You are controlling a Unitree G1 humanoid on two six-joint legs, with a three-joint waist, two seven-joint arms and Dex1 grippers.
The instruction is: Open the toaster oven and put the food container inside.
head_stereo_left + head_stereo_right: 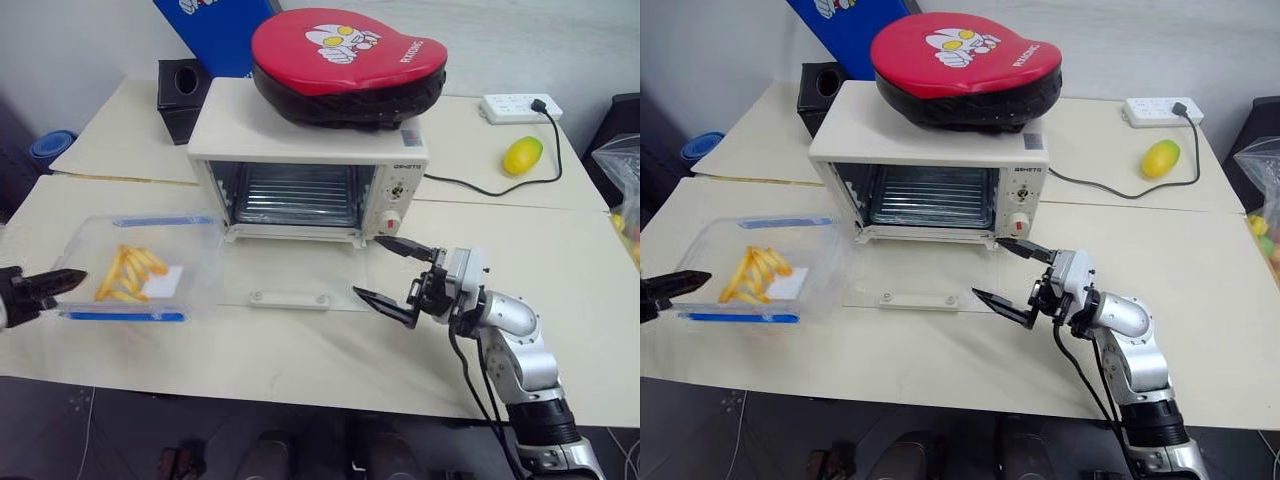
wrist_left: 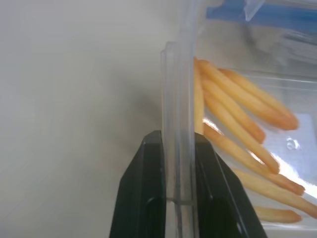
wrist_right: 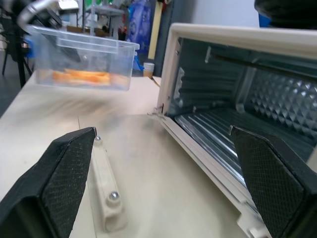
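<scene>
The left gripper pinches the near-left rim of the food container between its 2 black fingers, holding the clear box lifted off the table at the left, its right end close to the toaster oven; the yellow strips lie loose inside, between the 2 blue clips; the right gripper stands wide and holds nothing, just beside the right edge of the glass door, which lies flat toward the near side with its white handle nearest; the oven's mouth is open, its rack bare; a red pad rests on top; to do this well, I judge the box should travel right, level and high enough to clear the lowered door, then go in narrow end first; a 1-edge pinch invites sagging, so go slowly.
</scene>
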